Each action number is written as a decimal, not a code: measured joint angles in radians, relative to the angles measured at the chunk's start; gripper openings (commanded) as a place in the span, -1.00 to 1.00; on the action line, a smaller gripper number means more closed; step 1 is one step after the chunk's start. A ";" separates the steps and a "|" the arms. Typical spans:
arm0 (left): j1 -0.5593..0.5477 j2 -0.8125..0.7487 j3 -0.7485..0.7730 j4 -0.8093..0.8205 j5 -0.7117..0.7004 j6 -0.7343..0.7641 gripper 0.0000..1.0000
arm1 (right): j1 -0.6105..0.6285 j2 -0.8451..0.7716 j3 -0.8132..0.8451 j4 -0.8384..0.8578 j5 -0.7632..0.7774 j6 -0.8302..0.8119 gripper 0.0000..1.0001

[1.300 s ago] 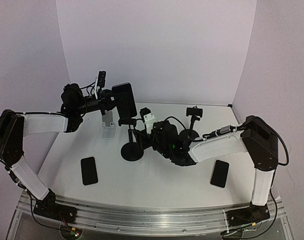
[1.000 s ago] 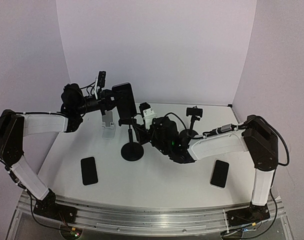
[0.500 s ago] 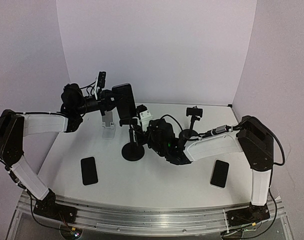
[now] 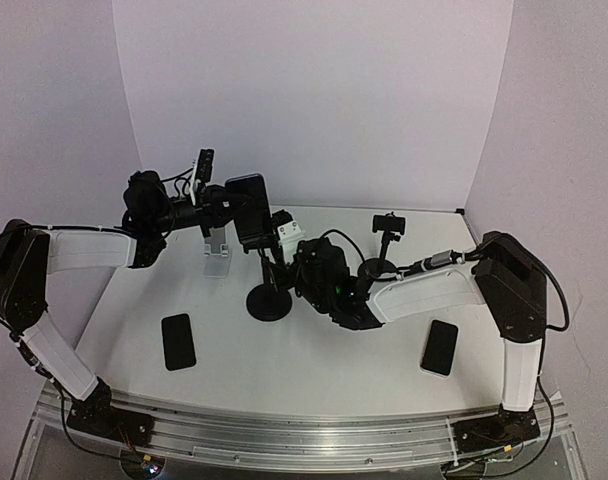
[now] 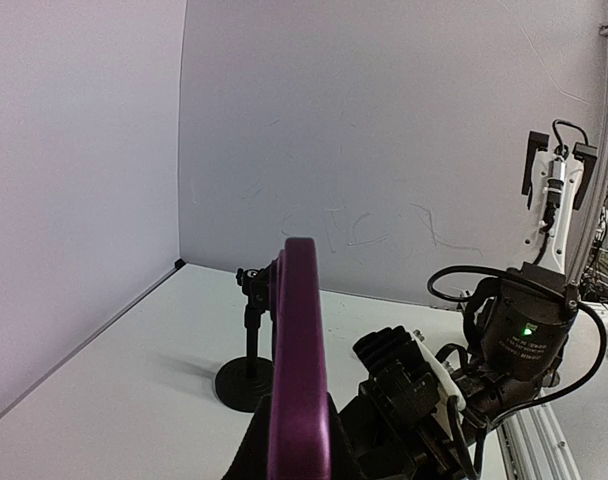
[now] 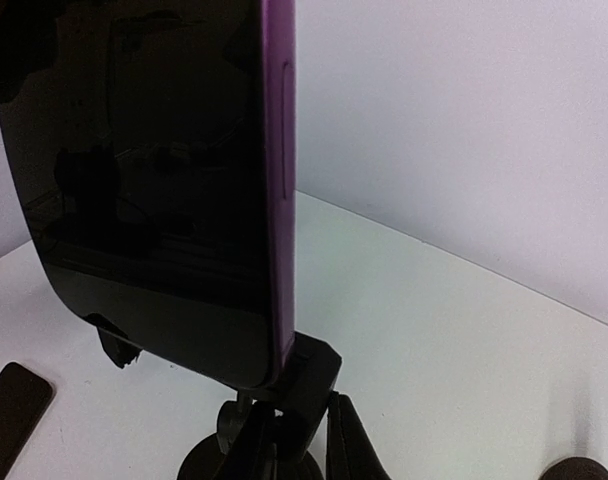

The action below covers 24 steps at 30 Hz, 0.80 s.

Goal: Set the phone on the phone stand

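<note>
Note a spare dark phone [image 4: 178, 341] lying flat towards the near left corner of the worktop [image 4: 314, 375]. Over the far left part, the left gripper [image 4: 224, 207] holds the phone [image 4: 247, 210] upright in the air, its fingers pinching the two faces, and your left wrist view meets the purple edge end-on. A clear stand [image 4: 218, 256] sits on the worktop just below that gripper, apart from the phone. Towards the middle, the phone stand [image 4: 269, 300] rests on its round black base. In your right wrist view, the phone's lower corner meets the clamp head at the top of the stem, though you cannot tell whether it is seated. The right gripper [image 4: 284, 264] reaches in from the right, its fingers [image 6: 350, 442] closed on either side of that stem just under the head. A small black stand [image 4: 387, 243] is near the far edge, right of centre. A second spare phone [image 4: 440, 347] lies flat towards the near right corner.
</note>
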 measured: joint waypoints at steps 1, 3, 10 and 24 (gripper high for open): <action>-0.001 0.000 0.000 0.000 0.000 0.002 -1.00 | 0.000 0.000 0.000 -0.002 0.002 -0.004 -0.83; -0.009 0.000 0.000 -0.001 0.001 0.010 -1.00 | 0.000 0.000 0.003 -0.007 0.012 -0.010 -0.87; -0.038 0.000 -0.001 -0.001 -0.027 0.038 -1.00 | -0.008 0.000 0.004 -0.012 0.024 -0.010 -1.00; -0.084 0.020 -0.009 0.038 -0.208 0.091 -1.00 | 0.011 0.000 0.013 -0.024 0.070 -0.002 -1.00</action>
